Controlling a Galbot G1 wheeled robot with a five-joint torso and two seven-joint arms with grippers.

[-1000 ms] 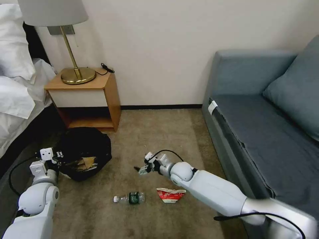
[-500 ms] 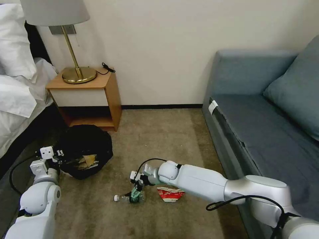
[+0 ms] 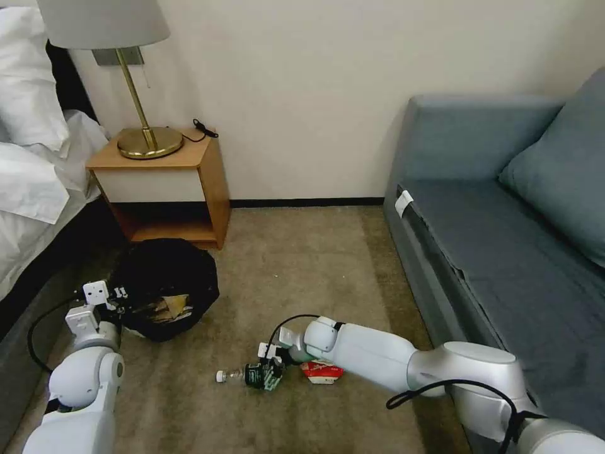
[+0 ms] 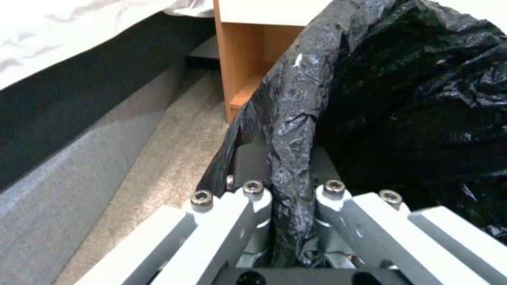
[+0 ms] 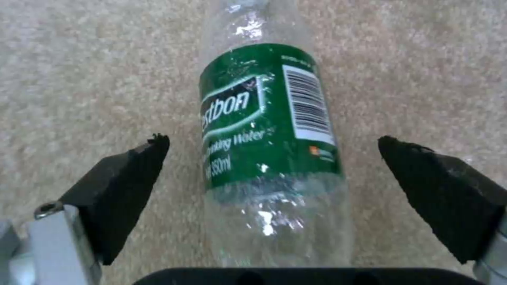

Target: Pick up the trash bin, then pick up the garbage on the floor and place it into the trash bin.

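From my head, my right gripper (image 3: 272,372) sits low over the bottle (image 3: 247,376) on the near carpet; the bin (image 3: 165,296) hangs left. At my left wrist, my left gripper (image 4: 289,194) pinches the bin's black bag rim, which could slip. At my right wrist, my spread pads (image 5: 126,178) flank the bottle; closing off-centre could roll it away.

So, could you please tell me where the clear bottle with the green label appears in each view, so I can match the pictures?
Head view: the bottle lies on the carpet, low and left of centre, at the right gripper.
Left wrist view: not in it; the left gripper clamps the trash bin liner.
Right wrist view: centre, between the open fingers.
Shared landmark: the carpet.
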